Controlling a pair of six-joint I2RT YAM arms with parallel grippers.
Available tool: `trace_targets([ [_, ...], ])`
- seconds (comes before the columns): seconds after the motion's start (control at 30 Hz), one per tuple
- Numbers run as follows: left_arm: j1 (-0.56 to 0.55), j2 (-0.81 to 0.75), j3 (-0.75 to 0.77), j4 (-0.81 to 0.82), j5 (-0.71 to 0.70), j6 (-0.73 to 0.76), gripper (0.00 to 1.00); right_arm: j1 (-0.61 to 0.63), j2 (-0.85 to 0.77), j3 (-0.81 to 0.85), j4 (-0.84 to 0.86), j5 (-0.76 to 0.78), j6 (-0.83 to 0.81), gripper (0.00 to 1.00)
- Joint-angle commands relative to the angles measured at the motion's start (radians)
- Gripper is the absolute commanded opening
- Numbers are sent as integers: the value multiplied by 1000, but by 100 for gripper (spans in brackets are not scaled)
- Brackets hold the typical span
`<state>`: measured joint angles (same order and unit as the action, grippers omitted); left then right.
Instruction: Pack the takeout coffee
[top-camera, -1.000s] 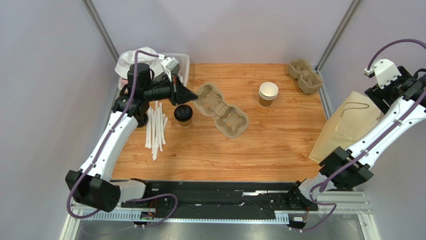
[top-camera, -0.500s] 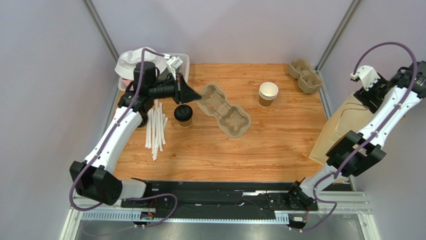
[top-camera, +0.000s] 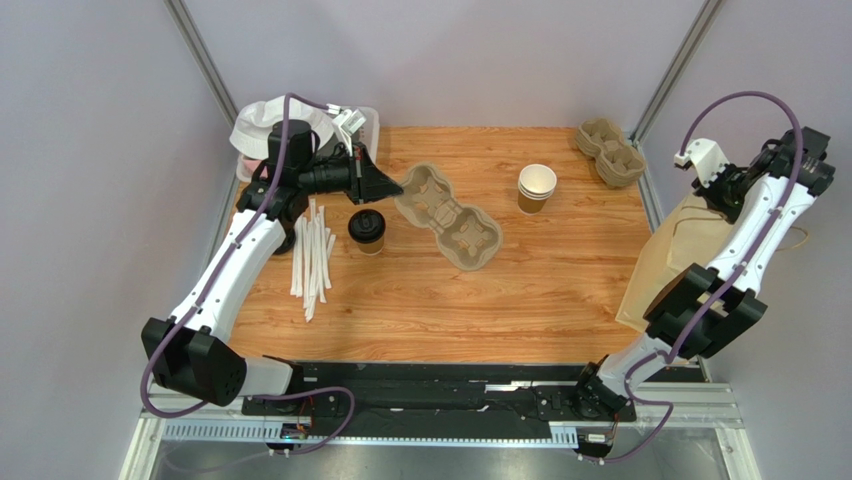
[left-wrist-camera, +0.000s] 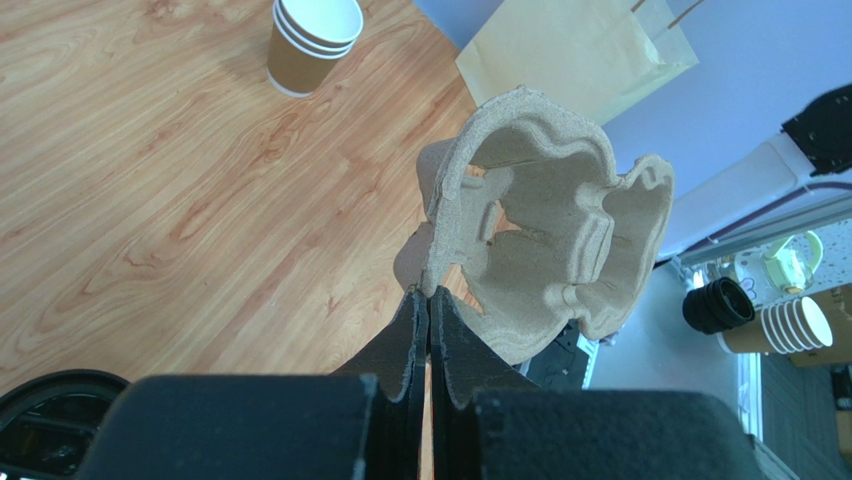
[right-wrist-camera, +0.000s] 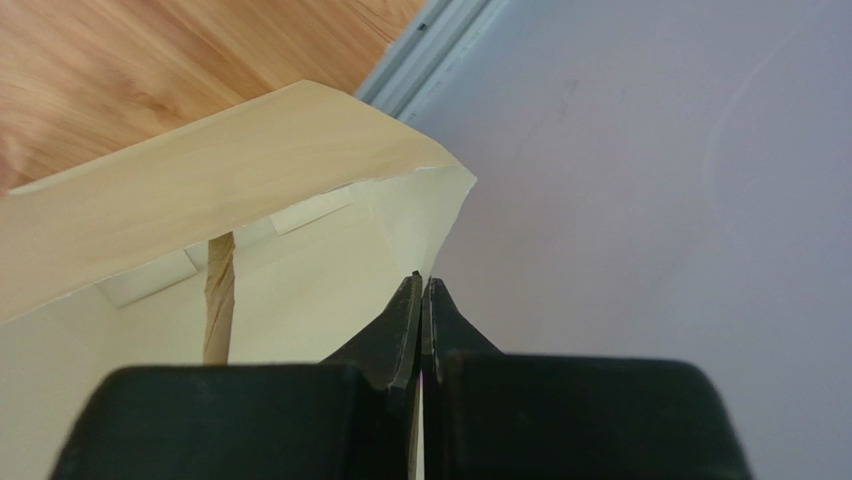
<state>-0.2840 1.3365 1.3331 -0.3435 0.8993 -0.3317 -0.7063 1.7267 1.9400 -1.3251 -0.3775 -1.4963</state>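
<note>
**Item 1, coffee cup** (top-camera: 366, 230). Small tan paper cup with a black lid, upright on the bench. It stands toward the left edge, about mid-depth, and nothing holds it. It is not yet packed.

**Item 2, left tool** (top-camera: 385, 187). Closed, pinching the thin lip of the cup tray (top-camera: 448, 218). It hangs just beyond the coffee cup. The wrist view shows the tray tilted up from the fingertips (left-wrist-camera: 428, 300), with both wells empty.

**Item 3, right tool** (right-wrist-camera: 420, 285). Closed on the top rim of the paper bag (top-camera: 680, 250), at a corner of the bag's mouth. The bag stands at the bench's right edge, well apart from the cup, and its mouth is partly open.

**Item 4, other stock.**
- Stack of open paper cups (top-camera: 537, 187), toward the far edge, right of centre.
- Spare trays (top-camera: 610, 152), at the far right corner.
- White wrapped straws (top-camera: 312, 255), in a loose row along the left edge.
- White basket (top-camera: 368, 125), at the far left corner.

**Risks, as judged.**
- The tray hangs close to the cup, so a low swing of it could knock the cup over and spill the coffee.
- The hold on the pulp lip is narrow, so the tray may slip or twist.
- A hard pull on the bag's rim could tear the paper or tip the bag off the edge.
- The bag's mouth may sag shut before anything goes in.

**Surface and room.** The bench has a wood-grain top in a warm orange-brown, with a grey metal rail at the near edge. Pale lilac walls stand on three sides, with metal posts at the far corners.
</note>
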Motion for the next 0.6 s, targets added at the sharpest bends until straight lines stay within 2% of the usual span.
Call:
trace_targets([
  [0.0, 40, -25, -6, 27, 7, -35, 0, 76, -193, -142, -342, -75, 102, 0],
  [0.1, 83, -28, -8, 21, 4, -38, 0, 140, -257, -171, -342, -142, 200, 0],
  [0.23, 121, -40, -5, -8, 7, -26, 0, 208, -266, -98, -342, -260, 455, 0],
  [0.4, 144, -68, -20, -46, 10, 10, 0, 336, -260, -39, -335, -313, 683, 0],
  [0.57, 174, -106, -41, -55, 19, 14, 0, 519, -311, -121, -260, -305, 872, 0],
])
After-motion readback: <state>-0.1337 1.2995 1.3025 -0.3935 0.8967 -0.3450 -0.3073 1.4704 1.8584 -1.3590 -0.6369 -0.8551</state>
